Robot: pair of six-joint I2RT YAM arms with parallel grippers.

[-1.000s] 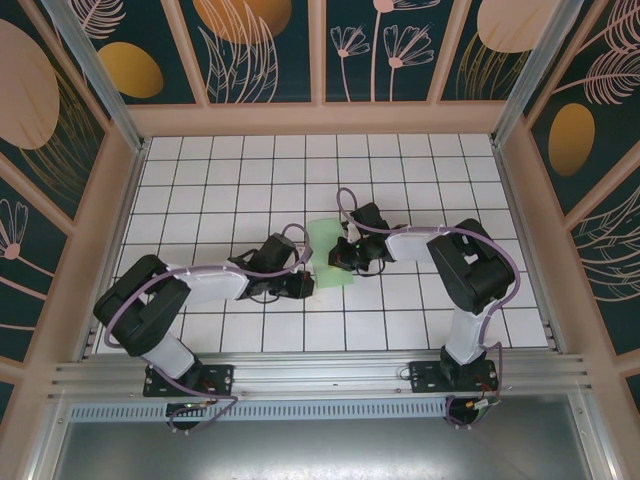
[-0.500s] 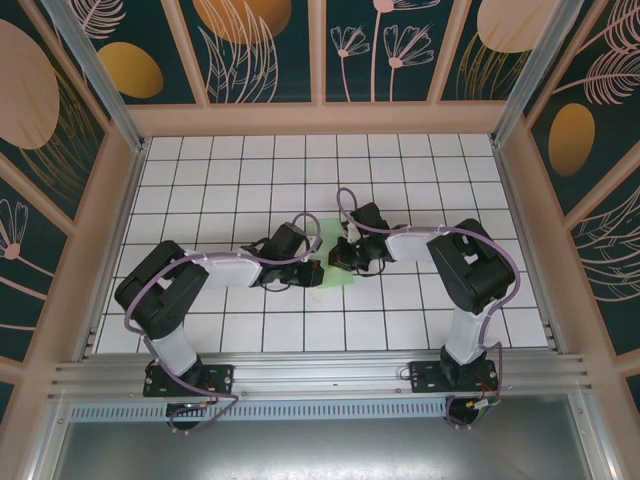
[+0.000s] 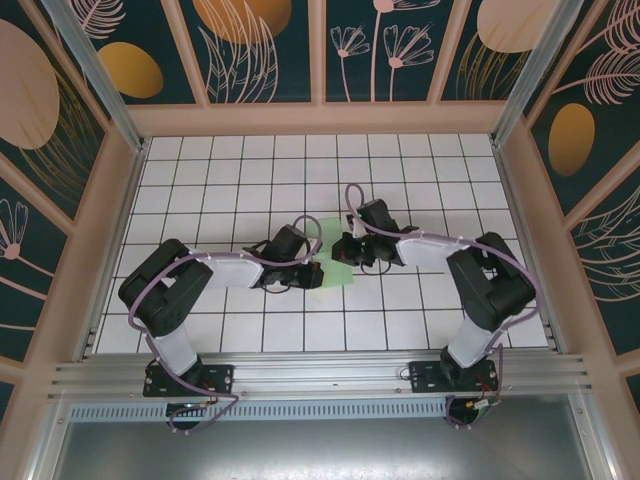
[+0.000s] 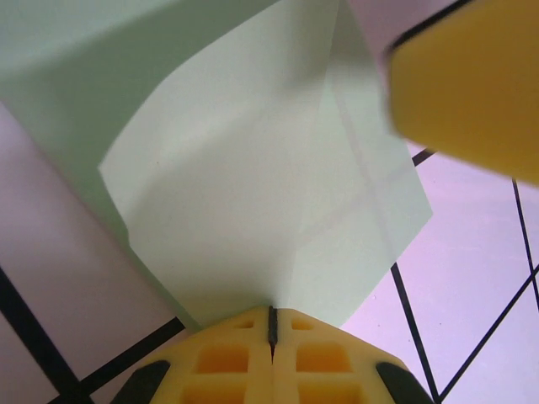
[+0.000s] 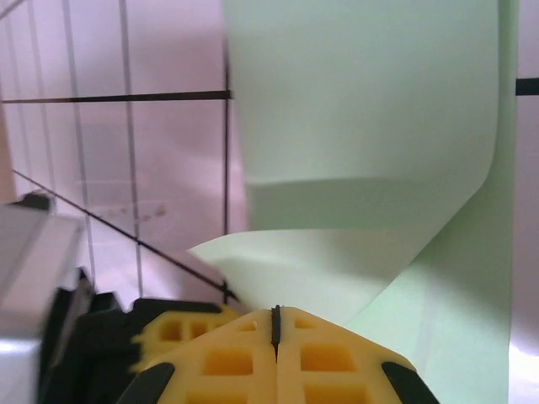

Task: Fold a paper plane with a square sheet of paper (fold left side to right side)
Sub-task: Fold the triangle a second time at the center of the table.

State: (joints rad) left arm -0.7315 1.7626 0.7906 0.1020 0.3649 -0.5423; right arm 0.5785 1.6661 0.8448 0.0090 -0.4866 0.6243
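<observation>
Hovering over the tiled table (image 3: 200,160), my left arm (image 3: 225,270) has swung rightward, lapping the sheet of paper (image 3: 338,277) over itself at centre; less green shows. Left gripper (image 4: 271,324) pinches an edge; right gripper (image 5: 275,324) is empty above the sheet, jaws closed. Fold looks nearly over; crease not yet pressed.

One square sheet of paper (image 3: 340,276). Two arms: left arm (image 3: 225,270), right arm (image 3: 432,247). One tiled table (image 3: 200,170).

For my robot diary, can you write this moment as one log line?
left gripper: shut on thin pale mint-green paper sheet | right gripper: shut, empty, above same sheet | sheet: curled over on white tiled table
</observation>
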